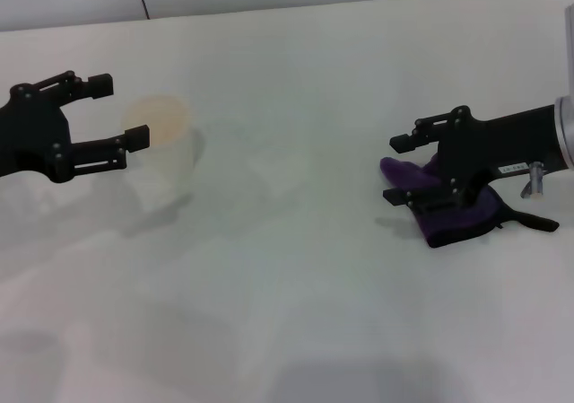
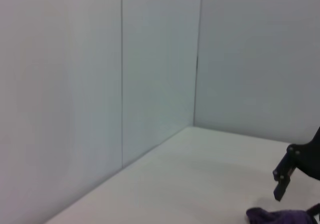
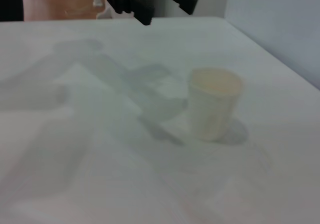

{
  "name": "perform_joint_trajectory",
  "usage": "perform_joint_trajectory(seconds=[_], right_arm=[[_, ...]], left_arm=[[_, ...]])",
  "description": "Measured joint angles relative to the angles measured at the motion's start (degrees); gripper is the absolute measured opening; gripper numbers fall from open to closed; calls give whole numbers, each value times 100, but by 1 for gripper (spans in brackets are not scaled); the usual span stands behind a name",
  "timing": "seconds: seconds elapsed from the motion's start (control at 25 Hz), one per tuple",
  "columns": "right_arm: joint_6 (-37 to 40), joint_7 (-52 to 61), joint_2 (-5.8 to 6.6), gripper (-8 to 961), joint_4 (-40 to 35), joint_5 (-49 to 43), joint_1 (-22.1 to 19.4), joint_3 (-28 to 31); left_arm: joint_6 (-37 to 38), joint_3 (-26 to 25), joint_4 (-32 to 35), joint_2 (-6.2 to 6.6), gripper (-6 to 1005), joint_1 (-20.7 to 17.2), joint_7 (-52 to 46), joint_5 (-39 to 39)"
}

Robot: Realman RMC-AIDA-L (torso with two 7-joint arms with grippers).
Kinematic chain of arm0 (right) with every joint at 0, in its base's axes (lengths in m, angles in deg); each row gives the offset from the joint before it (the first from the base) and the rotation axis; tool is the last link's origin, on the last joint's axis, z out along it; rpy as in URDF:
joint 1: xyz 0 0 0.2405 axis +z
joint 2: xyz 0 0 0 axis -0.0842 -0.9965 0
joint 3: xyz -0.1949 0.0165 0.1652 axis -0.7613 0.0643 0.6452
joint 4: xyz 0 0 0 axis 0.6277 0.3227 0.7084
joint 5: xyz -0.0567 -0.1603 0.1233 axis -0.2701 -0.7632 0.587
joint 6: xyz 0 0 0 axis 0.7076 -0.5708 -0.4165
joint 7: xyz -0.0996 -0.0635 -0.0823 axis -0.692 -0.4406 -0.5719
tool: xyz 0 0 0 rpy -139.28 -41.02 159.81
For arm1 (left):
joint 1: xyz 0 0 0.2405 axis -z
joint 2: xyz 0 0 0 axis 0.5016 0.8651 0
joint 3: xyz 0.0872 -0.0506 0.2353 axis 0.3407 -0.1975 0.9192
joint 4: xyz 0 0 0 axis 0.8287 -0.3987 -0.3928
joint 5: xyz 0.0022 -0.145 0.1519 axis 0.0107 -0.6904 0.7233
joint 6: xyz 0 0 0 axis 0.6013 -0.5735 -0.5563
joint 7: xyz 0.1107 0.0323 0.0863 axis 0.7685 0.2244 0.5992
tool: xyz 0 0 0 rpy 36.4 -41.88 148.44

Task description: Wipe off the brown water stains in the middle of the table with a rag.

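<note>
The rag (image 1: pixel 453 207), dark purple and bunched, lies on the white table (image 1: pixel 296 268) at the robot's right side, directly under the right gripper (image 1: pixel 401 167), whose two black fingers stand apart, one above the cloth and one at its near edge, not clenched on it. The left gripper (image 1: pixel 124 109) is at the far left, fingers spread wide and holding nothing, just beside an upright white paper cup (image 1: pixel 164 152) with a brownish tint in its mouth. No brown stain can be made out on the table between the grippers.
</note>
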Motion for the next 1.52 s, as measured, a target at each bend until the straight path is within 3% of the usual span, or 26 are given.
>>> perform_joint_trajectory(seconds=[1.52], right_arm=[[50, -264, -3, 682, 440, 308, 253, -18]], left_arm=[[311, 6, 207, -2, 873, -452, 489, 34]])
